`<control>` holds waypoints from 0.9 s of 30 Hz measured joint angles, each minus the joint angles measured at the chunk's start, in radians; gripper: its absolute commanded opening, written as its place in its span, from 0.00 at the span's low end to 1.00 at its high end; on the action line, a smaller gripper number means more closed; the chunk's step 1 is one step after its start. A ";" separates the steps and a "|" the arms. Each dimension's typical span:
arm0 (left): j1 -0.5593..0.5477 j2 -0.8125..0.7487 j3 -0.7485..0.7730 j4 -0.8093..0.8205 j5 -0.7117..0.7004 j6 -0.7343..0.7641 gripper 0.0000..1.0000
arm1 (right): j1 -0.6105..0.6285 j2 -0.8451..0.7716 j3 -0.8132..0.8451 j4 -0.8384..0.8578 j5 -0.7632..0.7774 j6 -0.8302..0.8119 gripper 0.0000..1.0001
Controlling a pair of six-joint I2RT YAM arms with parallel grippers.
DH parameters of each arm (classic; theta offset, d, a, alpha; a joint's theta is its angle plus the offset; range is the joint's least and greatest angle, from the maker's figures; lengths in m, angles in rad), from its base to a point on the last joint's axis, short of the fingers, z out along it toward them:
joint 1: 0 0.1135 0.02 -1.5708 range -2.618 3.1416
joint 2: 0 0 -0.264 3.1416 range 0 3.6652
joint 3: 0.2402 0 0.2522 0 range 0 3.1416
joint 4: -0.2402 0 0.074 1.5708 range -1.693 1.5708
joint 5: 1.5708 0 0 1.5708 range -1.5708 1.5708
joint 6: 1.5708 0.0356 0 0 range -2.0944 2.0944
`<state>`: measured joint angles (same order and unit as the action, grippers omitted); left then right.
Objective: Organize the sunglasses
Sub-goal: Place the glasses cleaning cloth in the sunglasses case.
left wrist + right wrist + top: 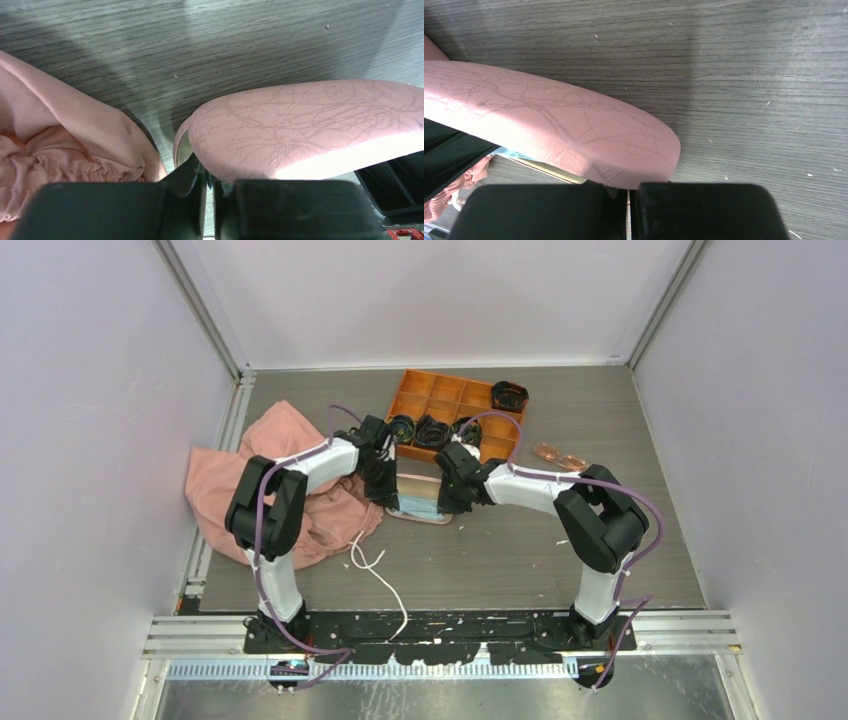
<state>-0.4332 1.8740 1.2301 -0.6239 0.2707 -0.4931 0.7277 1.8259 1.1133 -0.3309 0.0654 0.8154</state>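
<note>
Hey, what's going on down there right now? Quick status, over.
Both shut on the pink case: left gripper one end, right gripper the other. The sunglasses lie loose right of the orange tray. Nothing lies on them.

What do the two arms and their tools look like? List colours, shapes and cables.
Both the left arm and the right arm have white tubular links joined by bulky, rounded black joints. A thin purple cable runs along each arm. The left tool and the right tool have matte black, blocky fingers. No markings are readable.
</note>
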 measured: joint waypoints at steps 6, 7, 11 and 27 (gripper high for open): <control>-0.012 -0.006 0.019 -0.019 -0.039 0.000 0.33 | 0.000 0.000 -0.008 0.012 0.005 0.000 0.01; -0.015 -0.010 0.021 -0.024 -0.047 0.000 0.33 | 0.000 0.000 -0.009 0.014 0.008 0.000 0.00; -0.031 -0.035 0.023 -0.042 -0.083 0.000 0.34 | 0.000 0.000 -0.013 0.025 0.015 0.000 0.00; -0.023 -0.156 -0.068 -0.057 -0.172 -0.043 0.40 | 0.000 0.000 -0.020 0.029 0.034 -0.002 0.01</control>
<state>-0.4561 1.7180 1.1618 -0.6807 0.0982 -0.5362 0.7273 1.8256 1.0935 -0.3023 0.0994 0.8139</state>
